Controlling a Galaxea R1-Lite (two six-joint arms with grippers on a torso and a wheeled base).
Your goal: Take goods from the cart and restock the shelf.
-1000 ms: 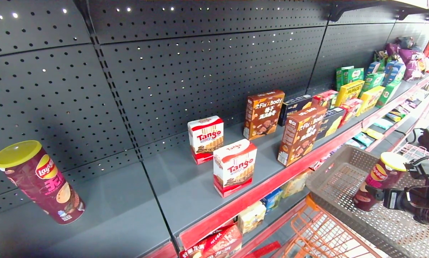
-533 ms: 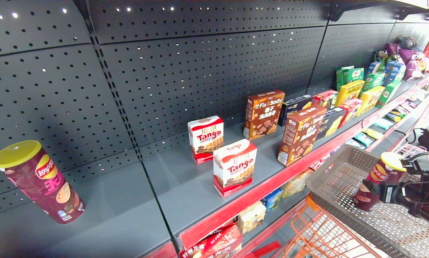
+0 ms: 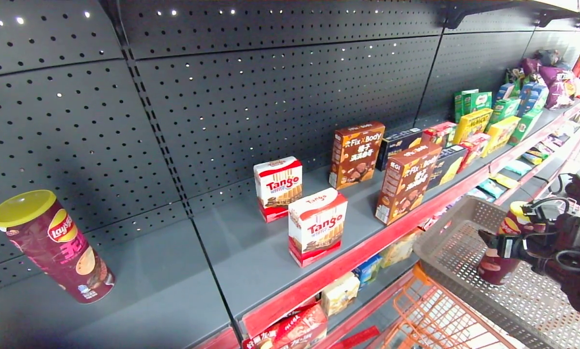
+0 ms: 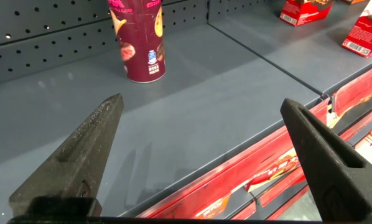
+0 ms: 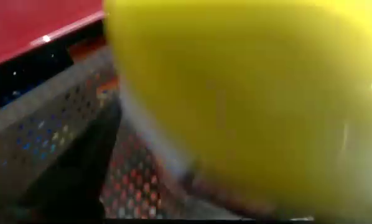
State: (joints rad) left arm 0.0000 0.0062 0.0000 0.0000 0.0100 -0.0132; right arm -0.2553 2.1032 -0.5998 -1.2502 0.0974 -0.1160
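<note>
Can [image 3: 494,266]: upright in the basket [image 3: 445,228], long axis vertical.
Right gripper [image 3: 506,240]: side-on at the can's upper half; I cannot tell whether it grips.
Left gripper [image 4: 201,102]: spread wide over the shelf [image 3: 251,242], well apart from the can.
Nearer arm: right, I judge.

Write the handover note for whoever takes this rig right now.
Left gripper: jaws open, empty, held over the front of the shelf, facing the shelf chip can.
Right gripper: at the basket chip can, which stands in the brown basket on the cart; grip cannot be confirmed.
Done: one chip can stands on the shelf.
Left: lift the basket chip can out and stand it on the shelf.
</note>
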